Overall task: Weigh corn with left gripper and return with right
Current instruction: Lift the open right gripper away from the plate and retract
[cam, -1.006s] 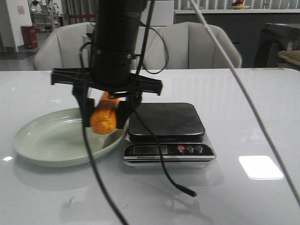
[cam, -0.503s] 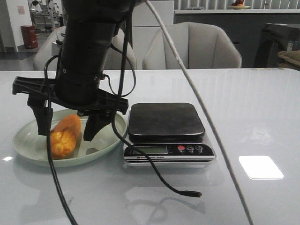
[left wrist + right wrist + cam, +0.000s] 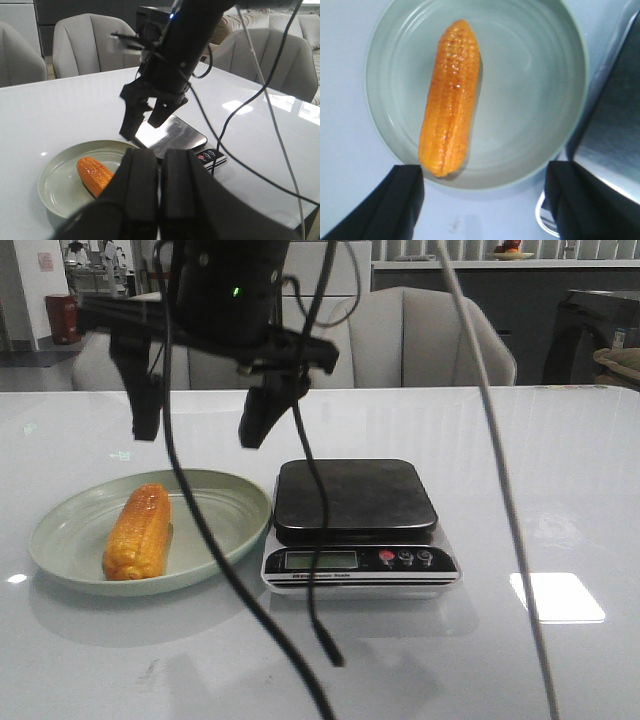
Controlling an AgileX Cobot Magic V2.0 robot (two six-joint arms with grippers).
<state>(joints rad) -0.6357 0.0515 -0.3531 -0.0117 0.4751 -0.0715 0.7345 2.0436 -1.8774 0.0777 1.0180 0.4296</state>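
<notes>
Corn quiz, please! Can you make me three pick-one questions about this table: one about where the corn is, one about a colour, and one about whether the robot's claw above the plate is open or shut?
1. Where is the corn?
A. On the scale
B. On the plate
C. In an end effector

2. What colour is the plate?
A. Pale green
B. Red
C. Blue

3. How is the right end effector above the plate?
A. Shut on the corn
B. Shut on a spoon
C. Open, holding nothing

Answers:
1. B, the corn lies flat on the plate, beside the scale.
2. A, its rim and bowl look pale green in every view.
3. C, its two fingers stand wide apart with only air between them.
</notes>
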